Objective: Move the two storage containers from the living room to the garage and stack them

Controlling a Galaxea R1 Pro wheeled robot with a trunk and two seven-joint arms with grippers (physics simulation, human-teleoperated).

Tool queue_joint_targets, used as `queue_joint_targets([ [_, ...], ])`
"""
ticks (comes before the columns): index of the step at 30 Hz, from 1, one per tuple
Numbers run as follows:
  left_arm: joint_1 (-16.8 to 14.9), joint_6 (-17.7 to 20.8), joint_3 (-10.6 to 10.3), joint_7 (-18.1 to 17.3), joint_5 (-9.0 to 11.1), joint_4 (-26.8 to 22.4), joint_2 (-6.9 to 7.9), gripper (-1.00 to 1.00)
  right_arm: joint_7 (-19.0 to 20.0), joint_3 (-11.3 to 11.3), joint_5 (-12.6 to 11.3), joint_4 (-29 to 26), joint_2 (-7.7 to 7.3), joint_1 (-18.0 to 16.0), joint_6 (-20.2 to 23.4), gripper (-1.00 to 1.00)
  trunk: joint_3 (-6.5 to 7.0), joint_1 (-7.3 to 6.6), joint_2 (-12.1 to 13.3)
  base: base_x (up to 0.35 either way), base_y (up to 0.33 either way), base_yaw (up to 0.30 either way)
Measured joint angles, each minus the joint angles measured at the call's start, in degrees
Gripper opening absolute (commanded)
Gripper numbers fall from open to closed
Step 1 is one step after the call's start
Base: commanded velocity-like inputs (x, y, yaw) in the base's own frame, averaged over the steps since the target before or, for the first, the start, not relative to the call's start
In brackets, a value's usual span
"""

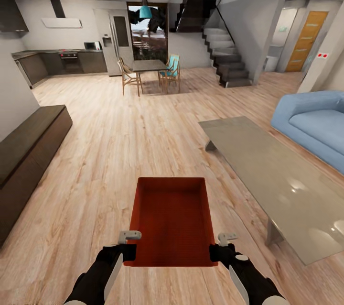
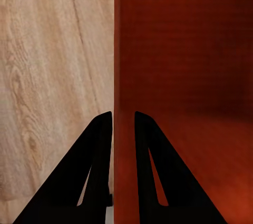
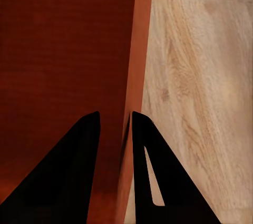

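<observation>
Fingers of my left gripper [image 2: 123, 124] and right gripper [image 3: 115, 124] each pinch a wall of 1 storage container [image 1: 172, 221], seemingly carried over living-room planks; garage stacking remains.

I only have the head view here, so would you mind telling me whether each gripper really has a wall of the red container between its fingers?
Observer: Yes for the left gripper: the left wrist view shows the storage container's thin side wall running between its two fingers, one inside the bin, one outside over the wood floor.
Operator: Thank you. And the right side?
Observer: The same: the right gripper straddles the opposite wall, with the ribbed red bottom on one side and planks on the other.
Operator: Is anything lying inside the bin near the fingers?
Observer: Nothing that I can see; both wrist views show only bare red interior beside the fingers.
</observation>
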Motion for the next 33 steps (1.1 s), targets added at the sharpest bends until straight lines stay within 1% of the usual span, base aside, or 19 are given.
queue_joint_targets([
  [21,0.01,0.00,0.03,-0.10,-0.07,0.02,0.03,-1.00,0.00,-0.04,0.05,0.02,0.03,0.01,0.00,-1.00,1.56,0.00,0.01,0.000,0.000,0.195],
  [29,-0.05,-0.16,0.20,-0.10,-0.22,1.19,-0.16,-1.00,0.04,0.16,-0.05,0.53,-0.22,0.04,0.47,-1.00,2.15,0.00,0.00,0.000,0.000,0.200],
  [33,-0.05,-0.26,0.14,-0.08,-0.29,1.21,-0.16,-1.00,0.04,0.09,-0.05,0.70,-0.21,0.04,0.19,-1.00,2.43,-0.02,0.00,0.173,0.000,0.169],
])
